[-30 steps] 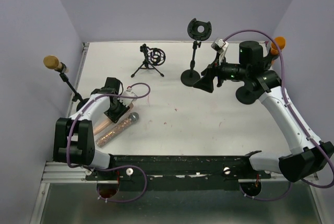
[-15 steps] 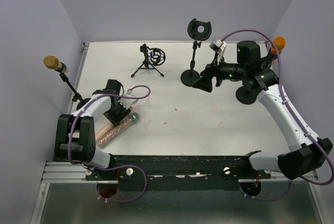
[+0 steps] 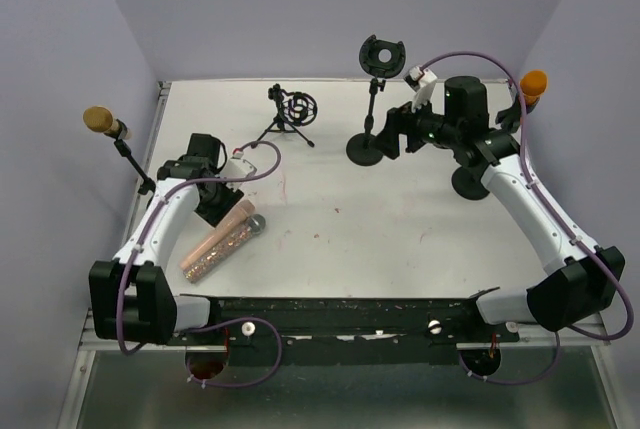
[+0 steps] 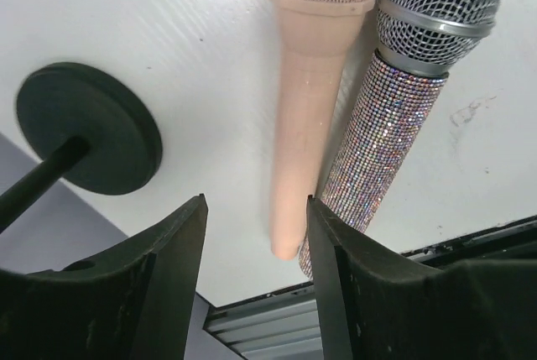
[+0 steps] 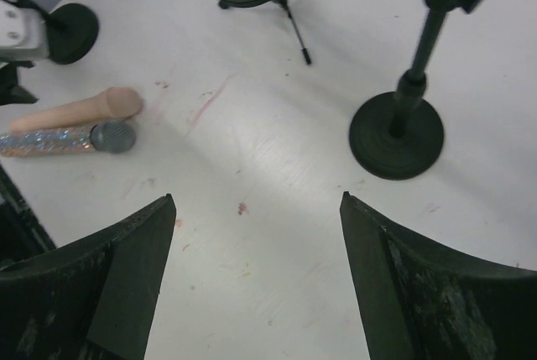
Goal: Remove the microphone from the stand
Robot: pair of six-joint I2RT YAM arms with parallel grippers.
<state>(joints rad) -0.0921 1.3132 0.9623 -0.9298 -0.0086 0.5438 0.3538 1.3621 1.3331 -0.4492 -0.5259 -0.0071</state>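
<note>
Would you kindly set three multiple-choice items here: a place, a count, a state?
1. Where do the loose mics lie? A by the left gripper; B at the far edge; C at the right edge.
2. How many mics lie on the table? A one; B two; C three.
3. The right gripper is: A open, empty; B shut on a mic; C shut, empty.
1A, the left wrist view shows them just below it; 2B, pink mic and glitter mic, side by side; 3A, it gapes wide, nothing in it.
</note>
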